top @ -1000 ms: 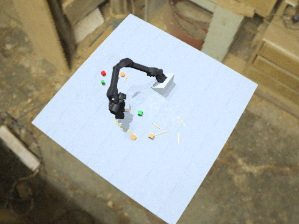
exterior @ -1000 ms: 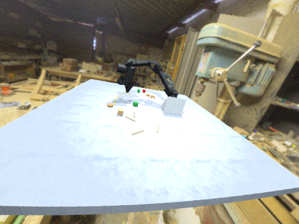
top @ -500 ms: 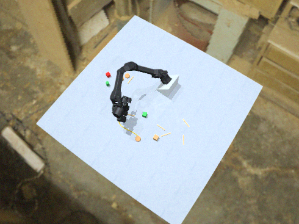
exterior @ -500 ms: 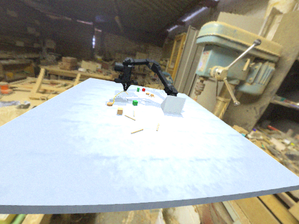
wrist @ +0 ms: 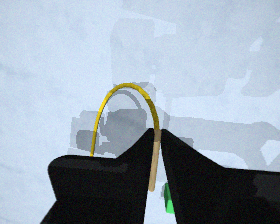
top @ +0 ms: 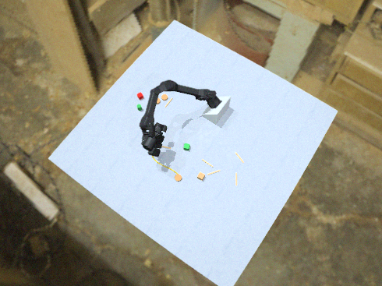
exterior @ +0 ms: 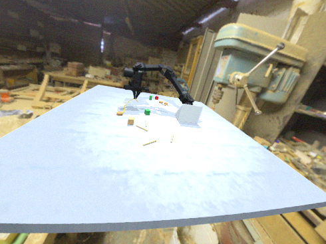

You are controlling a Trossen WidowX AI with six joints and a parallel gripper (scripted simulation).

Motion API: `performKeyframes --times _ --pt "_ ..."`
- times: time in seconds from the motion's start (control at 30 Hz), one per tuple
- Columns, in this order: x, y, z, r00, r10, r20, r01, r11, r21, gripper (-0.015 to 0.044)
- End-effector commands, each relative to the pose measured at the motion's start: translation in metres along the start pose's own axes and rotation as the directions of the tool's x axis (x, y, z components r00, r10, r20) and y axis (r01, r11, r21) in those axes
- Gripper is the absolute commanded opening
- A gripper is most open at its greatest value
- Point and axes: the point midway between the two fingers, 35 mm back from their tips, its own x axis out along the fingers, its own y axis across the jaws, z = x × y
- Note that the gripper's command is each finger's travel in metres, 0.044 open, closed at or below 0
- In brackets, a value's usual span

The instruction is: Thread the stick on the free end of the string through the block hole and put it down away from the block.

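Note:
My gripper (exterior: 136,98) (wrist: 156,132) is shut on the thin wooden stick (top: 166,147) (wrist: 154,167), gripping near its string end, above the table. The yellow string (top: 165,167) (exterior: 124,106) (wrist: 126,86) arcs from the stick and runs down to the round wooden button (top: 178,178) (exterior: 120,113). The wooden block (top: 201,176) (exterior: 131,120) stands on the table beyond the button, apart from gripper and string. Its hole cannot be made out. In the wrist view the block and button are out of sight.
A green cube (top: 186,146) (exterior: 147,112) (wrist: 169,199) lies near the gripper. Loose sticks (top: 213,172) (exterior: 142,127) lie around the block. The arm's white base (top: 218,113) (exterior: 189,114) stands behind. A red cube (top: 140,96), a smaller green piece (top: 139,107) and loose discs (top: 164,97) lie beyond the arm.

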Motion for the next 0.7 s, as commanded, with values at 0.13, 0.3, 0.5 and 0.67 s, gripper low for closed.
performKeyframes --times 0.13,0.3,0.5,0.67 --pt "0.002 0.001 0.011 1.0 -0.006 0.003 0.006 1.0 -0.004 0.0" --pt "0.002 0.001 0.018 1.0 -0.006 0.003 0.006 1.0 -0.004 0.0" --pt "0.002 0.001 0.025 1.0 -0.006 0.004 0.006 1.0 -0.004 0.0" --pt "0.002 0.001 0.032 1.0 -0.006 0.005 0.006 1.0 -0.004 0.0"
